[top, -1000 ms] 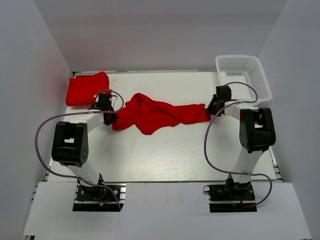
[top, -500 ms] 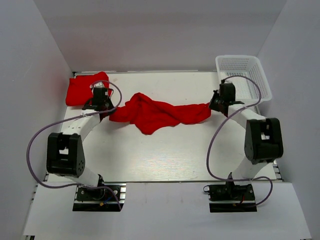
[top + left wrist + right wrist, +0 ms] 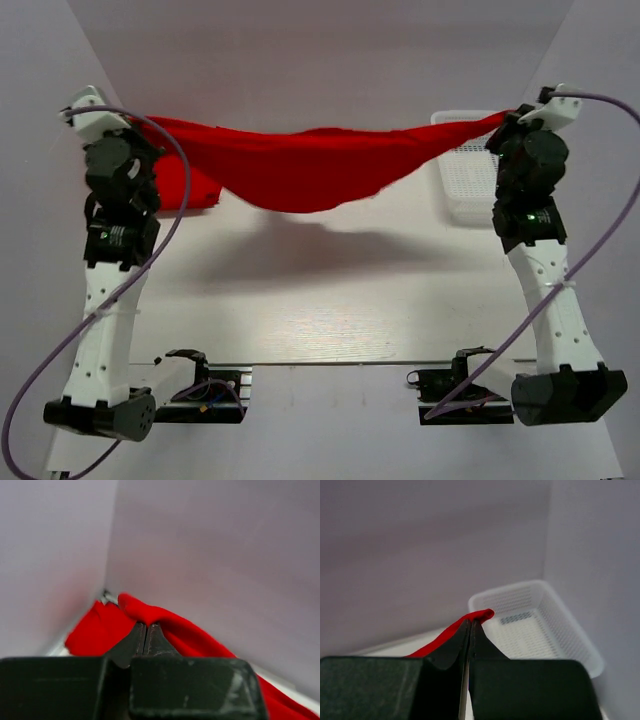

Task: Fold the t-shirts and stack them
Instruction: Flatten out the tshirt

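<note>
A bright red t-shirt (image 3: 310,160) hangs stretched in the air between both raised arms, sagging in the middle above the table. My left gripper (image 3: 135,122) is shut on its left end, which shows as red cloth at the fingertips in the left wrist view (image 3: 150,612). My right gripper (image 3: 503,118) is shut on its right end, seen as a red fold in the right wrist view (image 3: 480,615). A second red t-shirt (image 3: 185,185) lies folded at the table's back left, partly hidden behind the hanging shirt; it also shows in the left wrist view (image 3: 95,630).
A white plastic mesh basket (image 3: 470,190) stands at the back right, below the right gripper, and shows in the right wrist view (image 3: 545,630). The white table (image 3: 330,290) is walled at the back and both sides.
Both arms have lifted high from the table, pulling the crumpled shirt up and stretching it wide in the air. Both grippers have stayed at its ends.
</note>
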Motion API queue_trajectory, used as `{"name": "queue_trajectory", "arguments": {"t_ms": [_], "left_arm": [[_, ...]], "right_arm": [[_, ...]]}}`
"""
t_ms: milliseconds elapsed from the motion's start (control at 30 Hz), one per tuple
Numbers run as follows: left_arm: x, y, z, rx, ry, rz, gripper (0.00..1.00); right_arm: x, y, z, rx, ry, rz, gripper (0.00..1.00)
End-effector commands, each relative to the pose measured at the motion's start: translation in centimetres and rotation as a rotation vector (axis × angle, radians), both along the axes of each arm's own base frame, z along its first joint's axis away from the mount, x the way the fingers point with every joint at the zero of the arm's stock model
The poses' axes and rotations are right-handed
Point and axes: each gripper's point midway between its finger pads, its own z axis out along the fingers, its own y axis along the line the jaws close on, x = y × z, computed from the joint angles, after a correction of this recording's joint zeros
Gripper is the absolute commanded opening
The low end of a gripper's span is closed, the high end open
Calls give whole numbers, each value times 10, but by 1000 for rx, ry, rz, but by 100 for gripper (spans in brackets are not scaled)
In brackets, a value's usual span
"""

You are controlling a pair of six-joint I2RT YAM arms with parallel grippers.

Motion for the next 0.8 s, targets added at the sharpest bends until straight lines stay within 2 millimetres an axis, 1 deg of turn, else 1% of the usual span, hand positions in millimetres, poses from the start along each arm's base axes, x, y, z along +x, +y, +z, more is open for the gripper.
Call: {"name": "queue_trajectory", "arguments": {"t_ms": [0,33,67,100,133,233,267,300,367,400,433,467,500,533,567,600,633,667,700,733,767], "left_arm": [[-59,41,54,86,-85,205,0],[-69,46,61,96,-97,231,0],[-79,50,70,100,-122,250,0],[-90,54,81,123,-140,272,0],[-104,57,87,124,-161,286,0],[-127,59,108,126,-225,287,0],[-140,60,117,117,-259,290,0],[-145,61,119,122,-265,293,0],[-160,56,134,128,-315,249,0],[-173,55,141,121,-348,231,0],[-179,49,146,128,-368,190,0],[-185,48,149,129,-385,178,0],[-194,47,155,129,-409,169,0],[-204,44,157,137,-428,142,0],[-211,43,165,139,-448,131,0],[-218,41,165,146,-447,115,0],[-220,37,167,157,-448,89,0],[-226,36,170,160,-459,79,0],[-229,34,172,165,-465,65,0],[-226,29,170,167,-459,38,0],[-226,27,171,164,-465,22,0]], "right_arm": [[-41,-51,69,-66,-148,-246,0],[-48,-54,76,-99,-156,-263,0],[-65,-61,94,-115,-196,-290,0],[-75,-68,103,-113,-212,-328,0],[-88,-72,116,-135,-237,-349,0],[-118,-81,139,-150,-288,-398,0],[-124,-82,143,-150,-301,-404,0],[-142,-83,157,-143,-343,-410,0],[-153,-83,163,-159,-351,-405,0],[-170,-84,174,-157,-386,-408,0],[-177,-84,178,-161,-393,-403,0],[-182,-83,180,-171,-396,-400,0],[-197,-85,186,-170,-420,-405,0],[-205,-85,191,-168,-434,-407,0],[-217,-86,197,-173,-452,-411,0],[-219,-86,195,-187,-435,-409,0],[-226,-87,195,-190,-429,-410,0],[-234,-89,199,-185,-437,-419,0],[-236,-89,198,-192,-431,-423,0],[-246,-91,200,-189,-445,-432,0],[-246,-91,197,-188,-440,-431,0]]}}
